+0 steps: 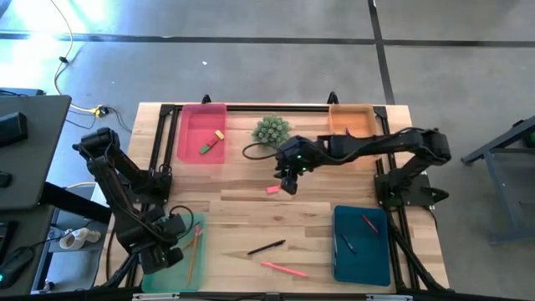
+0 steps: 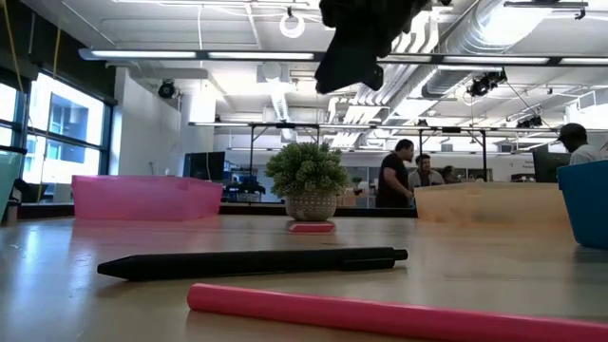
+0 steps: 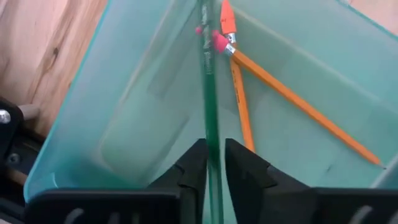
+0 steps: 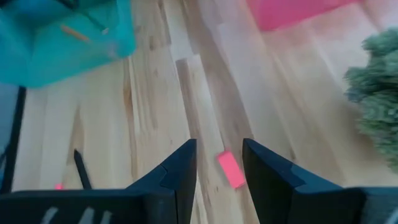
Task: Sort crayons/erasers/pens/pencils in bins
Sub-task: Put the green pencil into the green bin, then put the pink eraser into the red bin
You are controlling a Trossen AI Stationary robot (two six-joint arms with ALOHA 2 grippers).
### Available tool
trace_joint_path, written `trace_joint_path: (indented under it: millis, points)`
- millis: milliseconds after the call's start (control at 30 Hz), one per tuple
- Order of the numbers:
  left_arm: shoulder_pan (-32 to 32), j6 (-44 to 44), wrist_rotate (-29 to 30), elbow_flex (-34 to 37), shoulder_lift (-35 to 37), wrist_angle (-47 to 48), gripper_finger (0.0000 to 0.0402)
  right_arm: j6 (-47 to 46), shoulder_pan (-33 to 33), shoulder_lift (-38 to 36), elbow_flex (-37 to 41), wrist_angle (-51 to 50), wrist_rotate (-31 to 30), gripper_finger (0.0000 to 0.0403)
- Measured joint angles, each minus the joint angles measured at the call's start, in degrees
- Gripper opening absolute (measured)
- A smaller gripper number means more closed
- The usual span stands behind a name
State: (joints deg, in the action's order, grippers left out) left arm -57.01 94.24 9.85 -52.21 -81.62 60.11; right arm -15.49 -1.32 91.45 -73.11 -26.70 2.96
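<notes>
My left gripper (image 1: pixel 174 249) is over the light green bin (image 1: pixel 185 272) at the table's near left and is shut on a dark green pencil (image 3: pixel 206 81). Two orange pencils (image 3: pixel 292 99) lie in that bin. My right gripper (image 1: pixel 287 184) hangs open above the table's middle. A small pink eraser (image 4: pixel 230 169) lies flat on the wood just below and between its fingers (image 4: pixel 219 149), untouched. The eraser also shows in the high view (image 1: pixel 272 190) and in the low view (image 2: pixel 312 227). A black pen (image 1: pixel 266 247) and a pink pencil (image 1: pixel 282 268) lie on the table near the front edge. My left gripper pinches the dark green pencil's shaft (image 3: pixel 213 140) between its two fingers. The pencil runs on ahead of the fingers, along them, over the inside of the light green bin. Whether its far end (image 3: pixel 203 12) rests on the bin, I cannot tell.
The pink bin (image 1: pixel 201 113) at the far left holds a green eraser (image 1: pixel 205 149) and a yellowish one (image 1: pixel 220 134). The orange bin (image 1: pixel 351 119) stands far right. The teal bin (image 1: pixel 361 251) at the near right holds two short sticks. A small potted plant (image 1: pixel 272 130) stands just beyond my right gripper.
</notes>
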Motion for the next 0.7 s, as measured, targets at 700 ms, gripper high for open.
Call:
trace_joint_path:
  millis: [700]
  points:
    - [1.87, -5.02, 3.87, -0.02, 11.47, 6.16, 0.0128, 19.50, 0.20, 19.86, -19.02, -18.59, 0.30, 0.0157]
